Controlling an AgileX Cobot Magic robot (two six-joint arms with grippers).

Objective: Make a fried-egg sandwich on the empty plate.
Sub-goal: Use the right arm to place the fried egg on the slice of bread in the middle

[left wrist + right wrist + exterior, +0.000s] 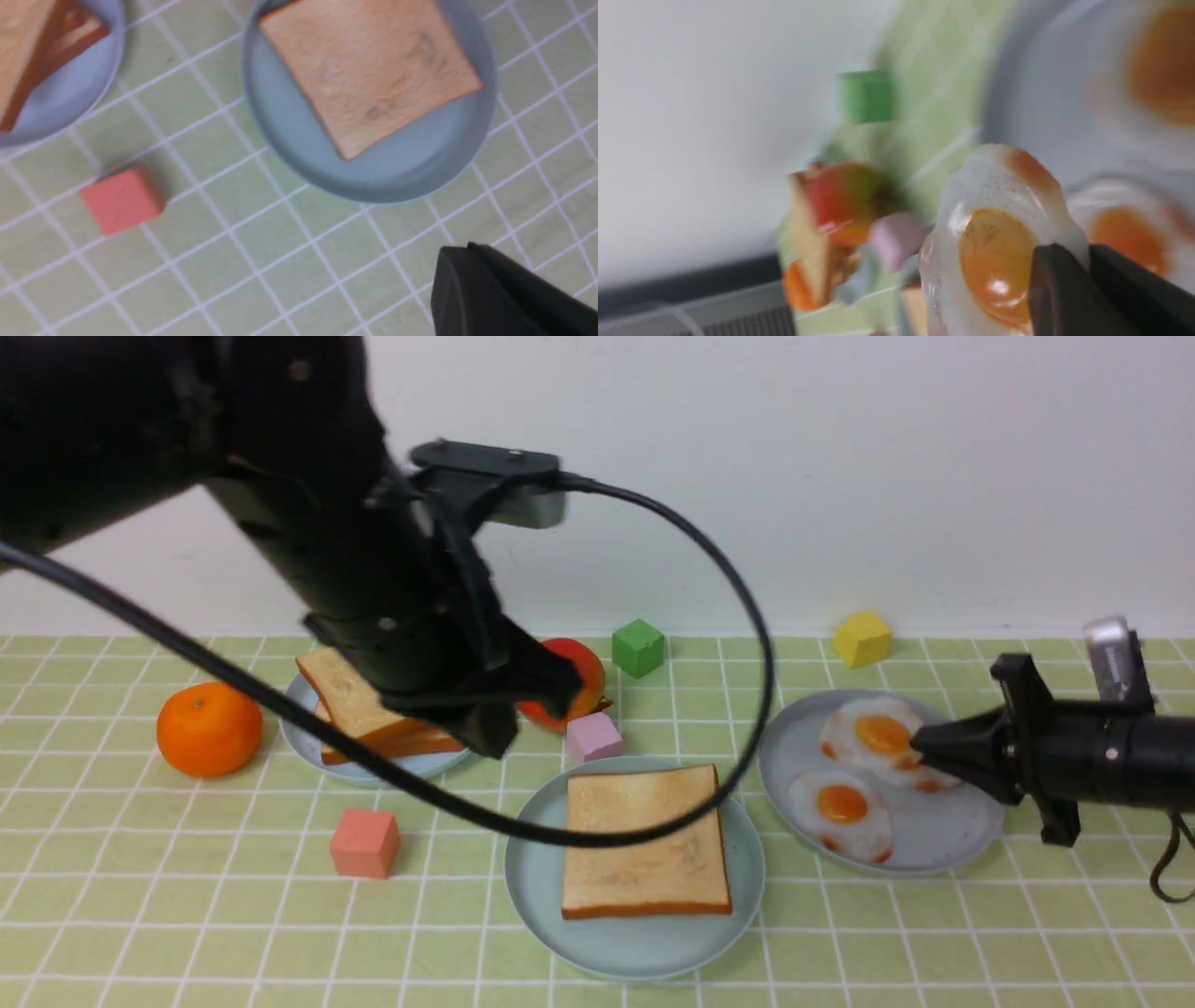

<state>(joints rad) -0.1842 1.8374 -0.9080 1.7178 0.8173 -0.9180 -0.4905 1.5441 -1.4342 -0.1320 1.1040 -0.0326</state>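
Front view: the round pale teal-green plate (537, 896) stands on the tabletop (448, 915) with one golden-brown toast slice (644, 845) laid flat on it, apparently the base of the sandwich. The fried egg (997, 261) is in the right end effector (1085, 254), its fingers clamped on the edge of the white, near the grey-blue plate (980, 831). The left end effector (460, 249) has its fingers together and nothing between them.

Handling, as judged: the egg is light, soft and flexible, its glossy surface possibly slippery. The thin white is the proper place to grip; the domed yolk should be spared pressure. Held by one side, it may sag or swing, so a slow, level lowering is advised. The toast should prove light and a little stiffer, best taken by opposite crusts.

Surface: a green cloth with a white grid, apparently smooth. A salmon-coloured block (364, 843) and an orange (209, 730) sit beside the working area. The room shows a plain pale wall (840, 476) behind.
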